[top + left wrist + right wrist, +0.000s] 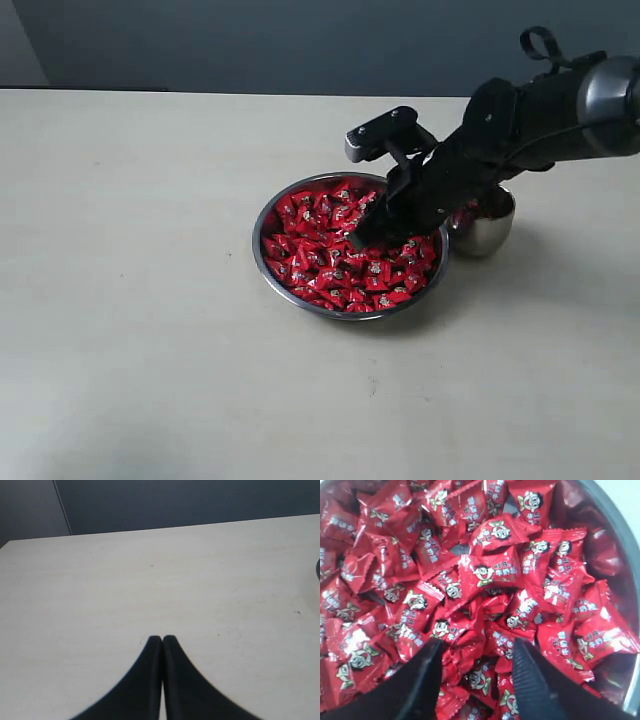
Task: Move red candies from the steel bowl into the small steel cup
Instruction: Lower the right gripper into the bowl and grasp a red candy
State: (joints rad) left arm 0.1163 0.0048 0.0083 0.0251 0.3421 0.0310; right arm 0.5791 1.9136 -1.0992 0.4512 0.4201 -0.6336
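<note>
The steel bowl [266, 226] sits mid-table, heaped with red candies [320, 255] in shiny wrappers. Just right of it stands the small steel cup [488, 232], partly hidden by my right arm, with a bit of red showing inside. My right gripper [362, 238] reaches down into the bowl, fingertips at the candy pile. In the right wrist view the right gripper [477, 647] is open, its black fingers [530, 675] straddling red candies [490, 572] without pinching one. My left gripper [162, 639] is shut over bare table and does not show in the exterior view.
The pale table [130, 300] stretches wide on the left and in front of the bowl. A dark wall runs behind the table's far edge. The bowl's rim [615, 540] curves along one side of the right wrist view.
</note>
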